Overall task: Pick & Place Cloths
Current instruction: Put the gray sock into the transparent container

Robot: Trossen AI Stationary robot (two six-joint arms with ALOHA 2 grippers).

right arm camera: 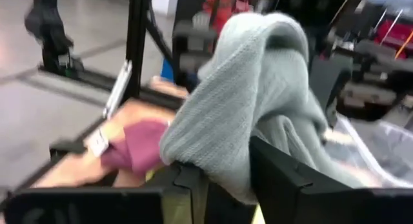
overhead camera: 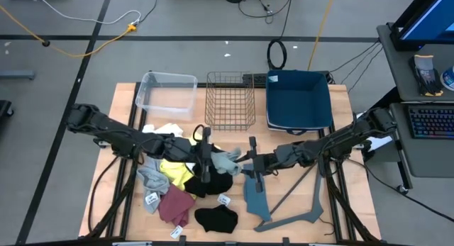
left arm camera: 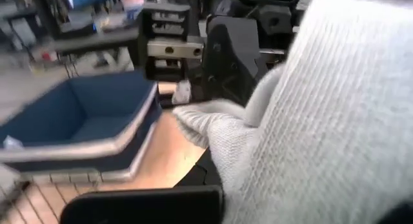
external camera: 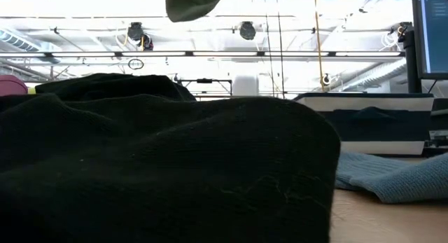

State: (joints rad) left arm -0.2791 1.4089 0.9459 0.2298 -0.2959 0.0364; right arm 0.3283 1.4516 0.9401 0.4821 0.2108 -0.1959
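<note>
Seen from above: left gripper (overhead camera: 206, 155) and right gripper (overhead camera: 247, 163) meeting over the cloth pile at table centre, grey cloth (overhead camera: 225, 159) between them. Left clamped on it, filling its wrist view. Right fingers (right arm camera: 284, 179) parted around the cloth. Low view mostly blocked by black cloth (external camera: 161, 173); blue-grey cloth (external camera: 392, 176) at right.

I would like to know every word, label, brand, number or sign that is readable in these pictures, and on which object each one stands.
No text can be read in any view.
White tags on the cloths: too small to read.
Monitor beside the table: blue screen, nothing legible.
Keyboard below it: keys too small to read.
Dark blue fabric bin, wire basket, clear plastic tub: no markings visible.
</note>
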